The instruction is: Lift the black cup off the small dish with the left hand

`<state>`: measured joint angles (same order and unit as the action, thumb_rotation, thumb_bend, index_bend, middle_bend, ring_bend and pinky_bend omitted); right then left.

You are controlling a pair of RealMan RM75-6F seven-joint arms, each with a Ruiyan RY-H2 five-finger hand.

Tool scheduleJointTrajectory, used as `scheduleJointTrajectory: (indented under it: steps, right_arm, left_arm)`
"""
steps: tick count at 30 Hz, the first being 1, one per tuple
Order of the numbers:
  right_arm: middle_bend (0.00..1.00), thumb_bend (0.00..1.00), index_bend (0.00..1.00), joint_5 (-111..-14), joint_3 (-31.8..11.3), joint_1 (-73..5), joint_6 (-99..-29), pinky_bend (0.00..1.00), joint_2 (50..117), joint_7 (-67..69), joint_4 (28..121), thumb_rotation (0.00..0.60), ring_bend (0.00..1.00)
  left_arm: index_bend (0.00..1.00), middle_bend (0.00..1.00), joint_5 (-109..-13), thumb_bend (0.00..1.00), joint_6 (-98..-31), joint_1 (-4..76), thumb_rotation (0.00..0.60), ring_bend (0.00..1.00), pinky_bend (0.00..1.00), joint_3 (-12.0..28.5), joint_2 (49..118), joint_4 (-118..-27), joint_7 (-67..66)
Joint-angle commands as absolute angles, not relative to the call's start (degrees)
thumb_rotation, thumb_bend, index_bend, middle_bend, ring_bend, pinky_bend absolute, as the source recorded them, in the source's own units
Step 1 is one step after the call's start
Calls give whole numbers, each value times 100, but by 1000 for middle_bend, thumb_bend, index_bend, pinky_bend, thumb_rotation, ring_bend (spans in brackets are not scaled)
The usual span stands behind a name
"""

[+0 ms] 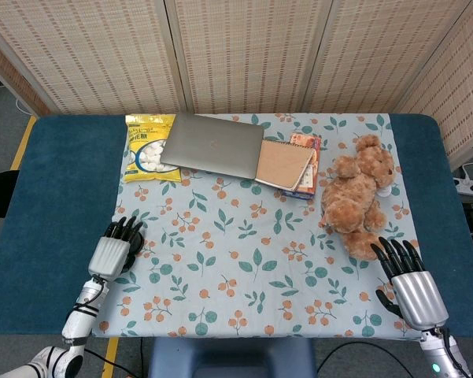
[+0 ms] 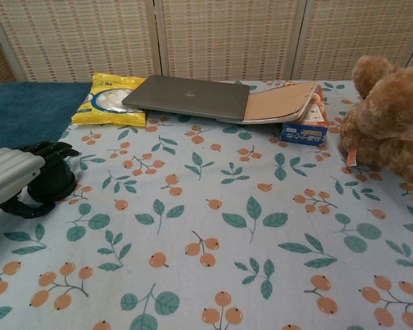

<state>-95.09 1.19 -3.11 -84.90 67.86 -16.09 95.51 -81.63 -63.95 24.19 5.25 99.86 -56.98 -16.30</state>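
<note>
The black cup stands at the left edge of the floral cloth, low and dark. The small dish under it cannot be told apart from the cup and the dark fingers. My left hand wraps the cup: its fingers lie over the top and the thumb presses the near side at the base. In the head view the left hand covers most of the cup. My right hand hovers at the near right, fingers apart and holding nothing, just short of the teddy bear's foot.
A brown teddy bear lies at the right. At the back are a yellow snack bag, a closed grey laptop, a brown notebook and a small box. The floral cloth covers the blue table.
</note>
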Motion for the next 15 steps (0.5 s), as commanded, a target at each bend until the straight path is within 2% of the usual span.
scheduleJointTrajectory:
  steps: [1,11,13,15]
  right_arm:
    - [0,177,0,-9507,123,-314,-8483,0,6785,-1610,9555,600,0]
    - [0,178,0,-9449,116,-339,-8426,0,6782,-1622,9569,600,0]
    - [0,178,0,-9439,113,-342,-8421,0,6782,-1628,9568,600,0]
    - [0,177,0,-9421,111,-351,-8399,0,6787,-1636,9567,600,0]
  left_arm:
    - [89,48,-8058,309,-6238,2518,600,0,131,559,9938,-5705,-1563]
    - [89,56,-7798,309,-5950,2704,600,0,128,659,9850,-5631,-1658]
    - [96,91,-7781,323,-5988,2714,600,21,129,675,9846,-5632,-1694]
    - [136,166,-7800,357,-6071,2717,600,84,137,683,9849,-5637,-1653]
